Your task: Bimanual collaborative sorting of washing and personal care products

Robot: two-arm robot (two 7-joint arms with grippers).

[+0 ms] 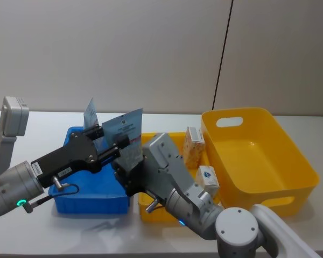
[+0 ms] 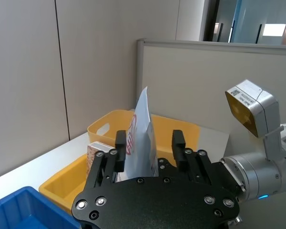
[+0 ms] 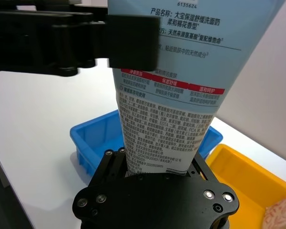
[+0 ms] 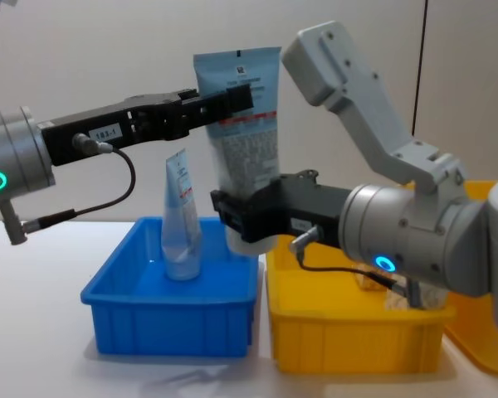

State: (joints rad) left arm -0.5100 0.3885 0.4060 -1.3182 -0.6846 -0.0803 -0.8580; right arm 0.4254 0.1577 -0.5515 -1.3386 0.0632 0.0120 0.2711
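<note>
A pale-blue squeeze tube [image 4: 245,157] with printed text stands upright in the air over the gap between the blue bin [image 4: 166,319] and the small yellow bin [image 4: 349,340]. My right gripper [image 4: 236,217] is shut on its lower cap end. My left gripper [image 4: 232,99] reaches in from the left and straddles the tube's upper part. In the left wrist view its fingers [image 2: 178,143] stand open, with a gap beside the tube [image 2: 143,124]. A second tube [image 4: 181,220] leans upright inside the blue bin.
In the small yellow bin, an orange-speckled carton [image 1: 194,145] and a white-blue carton [image 1: 207,180] stand behind my right arm. A large yellow bin [image 1: 290,172] with a handle slot sits at the right. White table surrounds the bins; a wall is behind.
</note>
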